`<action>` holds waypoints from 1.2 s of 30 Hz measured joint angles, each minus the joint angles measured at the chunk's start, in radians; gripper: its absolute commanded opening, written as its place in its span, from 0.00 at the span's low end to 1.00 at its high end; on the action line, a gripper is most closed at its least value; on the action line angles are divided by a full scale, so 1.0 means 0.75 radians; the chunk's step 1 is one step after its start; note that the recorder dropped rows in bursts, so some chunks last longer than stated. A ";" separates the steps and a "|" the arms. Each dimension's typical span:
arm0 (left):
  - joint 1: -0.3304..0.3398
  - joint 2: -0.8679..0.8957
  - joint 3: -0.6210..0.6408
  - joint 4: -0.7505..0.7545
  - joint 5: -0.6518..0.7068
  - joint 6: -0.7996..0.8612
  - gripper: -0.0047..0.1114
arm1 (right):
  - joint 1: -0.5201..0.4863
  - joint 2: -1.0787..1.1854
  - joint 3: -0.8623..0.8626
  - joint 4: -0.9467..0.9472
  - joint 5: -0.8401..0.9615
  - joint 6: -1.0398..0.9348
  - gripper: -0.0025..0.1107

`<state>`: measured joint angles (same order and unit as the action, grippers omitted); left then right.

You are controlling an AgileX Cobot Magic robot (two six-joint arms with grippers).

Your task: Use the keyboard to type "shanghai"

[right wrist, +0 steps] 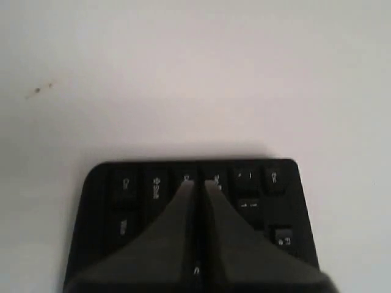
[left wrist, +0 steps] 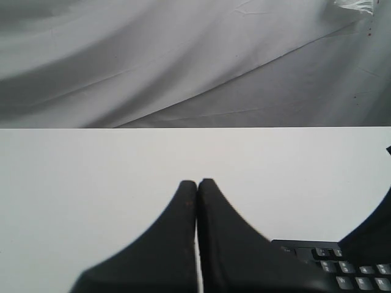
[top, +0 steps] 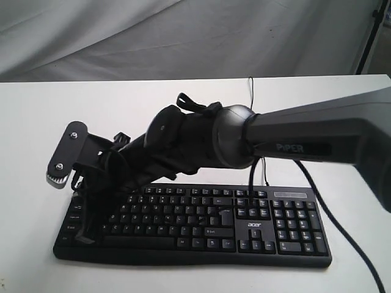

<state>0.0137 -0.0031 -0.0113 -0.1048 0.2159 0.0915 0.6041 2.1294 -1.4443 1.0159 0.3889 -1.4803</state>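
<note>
1. One wide black plastic keyboard (top: 201, 226) with white legends lies flat on the white counter (top: 183, 104), its long side running across the exterior view. The number pad (top: 294, 223) is at its right end. A small white "acer" logo (top: 255, 224) sits between the main keys and the pad.
2. One thin black cable (top: 250, 91) runs from the keyboard's back edge toward the counter's far edge.
3. There are two end effectors.
4. On the right end effector (right wrist: 197, 183), the dark fingers (right wrist: 165, 238) are pressed together with nothing between them. The tips are over the leftmost column of keys. The legends under them are too blurred to read, and I cannot tell whether they touch a key.
5. One grey-and-black right arm (top: 317, 131), marked "PiPER", reaches from the right across the keyboard's back rows to its left end. It hides part of the upper-left keys.
6. On the left end effector (left wrist: 197, 182), the black fingers are together and empty over bare counter. One corner of the keyboard shows near it in the left wrist view.
7. Open room: broad bare counter lies behind the keyboard up to the crumpled grey cloth backdrop (top: 183, 36). Bare strips lie past both ends of the keyboard. The strip in front runs out of frame.
</note>
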 measured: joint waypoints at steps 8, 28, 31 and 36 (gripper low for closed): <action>0.000 0.000 0.000 0.000 0.000 0.000 0.05 | 0.016 0.121 -0.138 0.003 0.036 0.033 0.02; 0.000 0.000 0.000 0.000 0.000 0.000 0.05 | 0.016 0.154 -0.146 -0.178 0.026 0.137 0.02; 0.000 0.000 0.000 0.000 0.000 0.000 0.05 | 0.016 0.154 -0.146 -0.201 0.026 0.153 0.02; 0.000 0.000 0.000 0.000 0.000 0.000 0.05 | 0.016 0.154 -0.146 -0.210 0.029 0.156 0.02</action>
<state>0.0137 -0.0031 -0.0113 -0.1048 0.2159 0.0915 0.6159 2.2448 -1.5539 0.8586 0.4104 -1.3634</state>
